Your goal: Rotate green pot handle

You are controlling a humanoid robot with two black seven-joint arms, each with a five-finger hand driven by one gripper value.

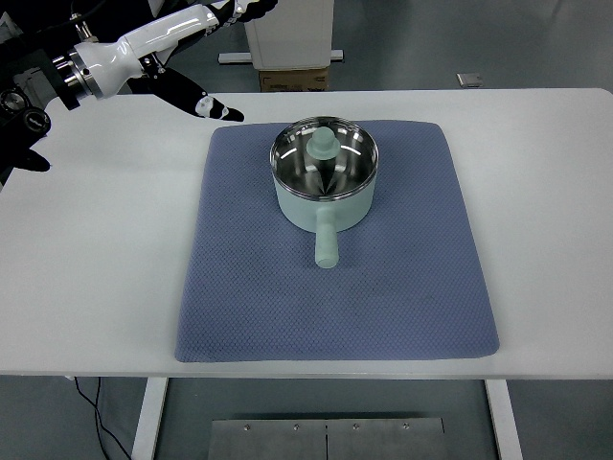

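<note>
On one blue mat (383, 297): one green pot (324, 177); left robot hand (196, 48) spread, empty.

Green pot (324, 182) on blue mat (335, 278), handle (326, 241) toward near edge, left hand (187, 38) spread above table's (86, 259) far-left

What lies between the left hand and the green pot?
In the head view, only bare white table and the blue mat's corner lie between the left hand and the green pot.
</note>
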